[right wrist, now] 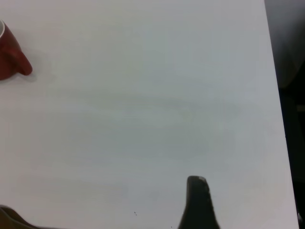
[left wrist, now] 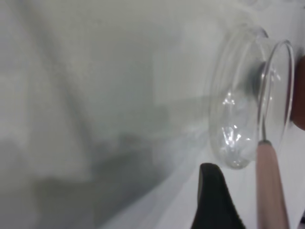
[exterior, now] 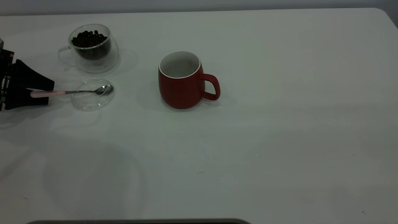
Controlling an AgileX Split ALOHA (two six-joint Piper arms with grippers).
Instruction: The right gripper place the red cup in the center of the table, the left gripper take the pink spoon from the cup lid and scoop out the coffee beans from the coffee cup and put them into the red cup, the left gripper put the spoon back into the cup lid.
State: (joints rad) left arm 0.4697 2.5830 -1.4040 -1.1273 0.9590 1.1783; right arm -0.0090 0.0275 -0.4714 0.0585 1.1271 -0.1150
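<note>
Left gripper at the table's left edge, fingers open around the spoon's pink handle; its bowl rests in the lid. Glass cup of beans just behind. Red cup stands centrally, open tabletop around. Right gripper: one fingertip visible, state unclear

A dark red cup with white interior and rim stands on a plain white table. Near-black coffee beans fill a clear glass coffee cup. A pale pink-handled, silver spoon crosses a clear lid. The left gripper is black.
</note>
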